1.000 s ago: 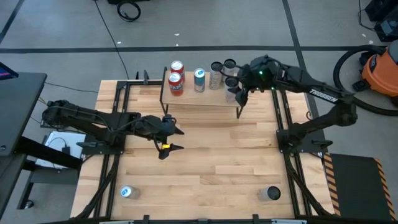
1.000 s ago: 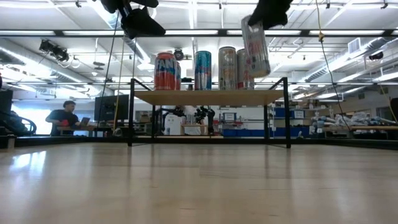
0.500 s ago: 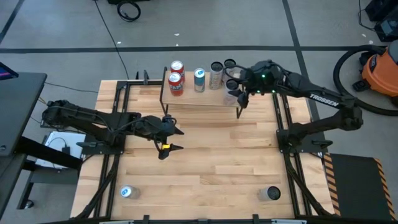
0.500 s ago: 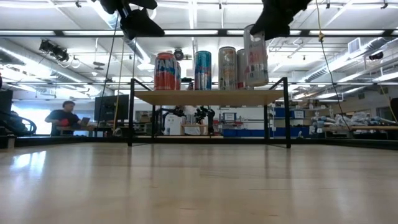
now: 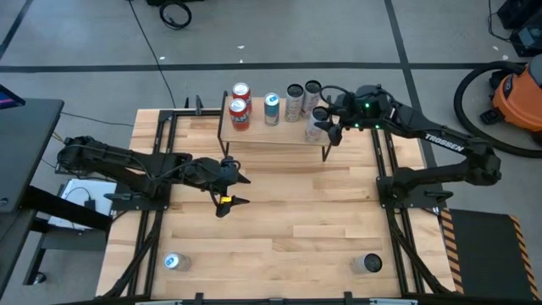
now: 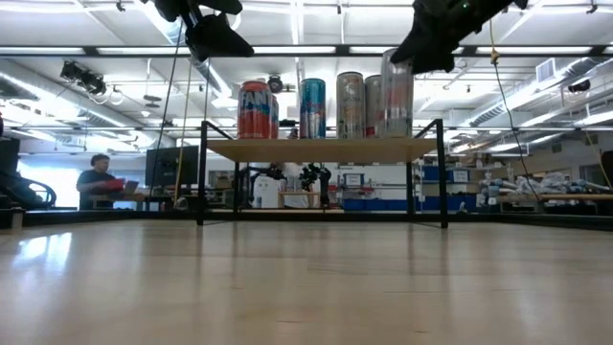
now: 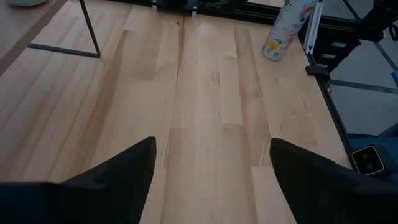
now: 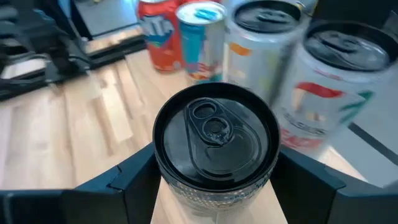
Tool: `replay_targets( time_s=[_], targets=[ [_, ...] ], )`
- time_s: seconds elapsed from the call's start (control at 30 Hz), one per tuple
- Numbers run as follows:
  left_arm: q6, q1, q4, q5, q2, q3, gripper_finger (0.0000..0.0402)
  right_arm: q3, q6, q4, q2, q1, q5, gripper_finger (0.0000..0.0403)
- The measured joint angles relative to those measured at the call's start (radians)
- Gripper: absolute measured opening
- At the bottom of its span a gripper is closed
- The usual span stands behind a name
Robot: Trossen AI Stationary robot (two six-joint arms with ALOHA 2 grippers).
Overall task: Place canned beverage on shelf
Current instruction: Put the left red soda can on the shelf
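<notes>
The shelf (image 5: 273, 135) stands at the table's far edge, a light board on thin black legs (image 6: 316, 149). Two red cans (image 5: 240, 102), a blue can (image 5: 272, 108) and silver cans (image 5: 295, 100) stand upright on it. My right gripper (image 8: 216, 186) is shut on a clear can with a black top (image 8: 214, 134) at the board's right end (image 6: 397, 96). My left gripper (image 7: 211, 177) hangs open over the table's middle left (image 5: 230, 191), holding nothing. My right gripper pinches the can's side wall just under the top rim (image 8: 163, 171) between its two fingers. The fingers (image 8: 305, 183) slant down at it from the table's right side. The can is upright, its base at board level; whether it rests there I cannot tell.
One loose can stands on the table near the front right corner (image 5: 368, 264), also in the left wrist view (image 7: 283, 31). Another stands near the front left corner (image 5: 173, 263). Bare wood lies between them. A person sits far behind the table (image 6: 101, 182).
My right gripper has come down over the shelf's right end with the can. The can, tilted and well above the board a second ago, now stands upright with its base down at the board.
</notes>
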Motion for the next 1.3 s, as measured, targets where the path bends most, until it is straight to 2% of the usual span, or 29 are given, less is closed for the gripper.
replay_targets(
  time_s=[0.43, 1.17, 1.3],
  targets=[
    [0.002, 0.000, 0.000, 0.000, 0.000, 0.000, 0.0316, 0.003, 0.001, 0.021, 0.032, -0.024, -0.006, 0.0274],
    [0.002, 0.000, 0.000, 0.000, 0.000, 0.000, 0.0316, 0.002, -0.048, 0.033, 0.028, -0.023, -0.020, 0.0332],
    [0.002, 0.000, 0.000, 0.000, 0.000, 0.000, 0.0316, 0.034, -0.049, 0.026, 0.028, -0.023, -0.030, 0.0344]
  ],
)
